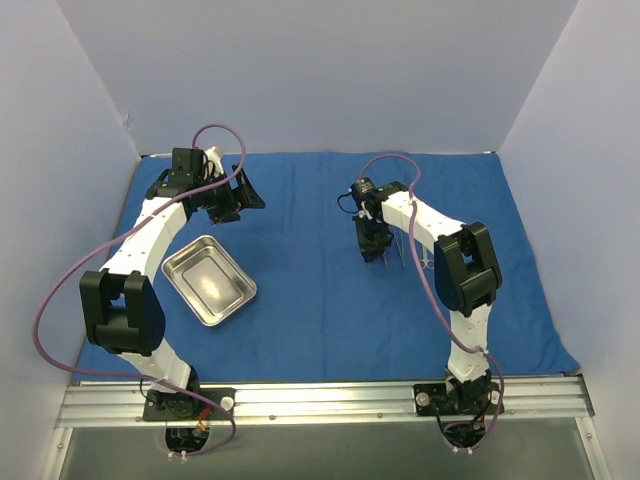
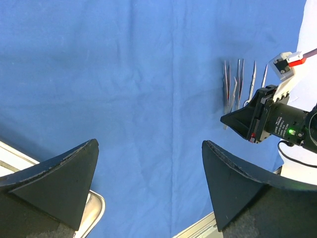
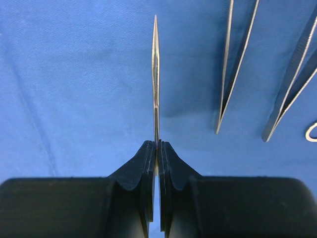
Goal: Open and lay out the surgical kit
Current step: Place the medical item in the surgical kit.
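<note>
Steel tray (image 1: pixel 208 285) sits front-left on the blue cloth wrap (image 1: pixel 320 300), which is spread flat over the table. Left hand (image 1: pixel 238 193) is above the cloth behind the tray, fingers spread wide. Right hand (image 3: pixel 157 144) mid-cloth, pinching one thin silvery instrument (image 3: pixel 155 74). Other instruments (image 3: pixel 221 116) lie just to its right.

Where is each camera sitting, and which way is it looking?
Top: high behind the bases, looking down on the blue cloth, steel tray, left arm and right arm.
Left wrist: looks across the cloth at the right gripper; the open left gripper frames it.
Right wrist: looks down past its shut fingers pinching a thin instrument.
Shared: top and left wrist both show the right gripper.
</note>
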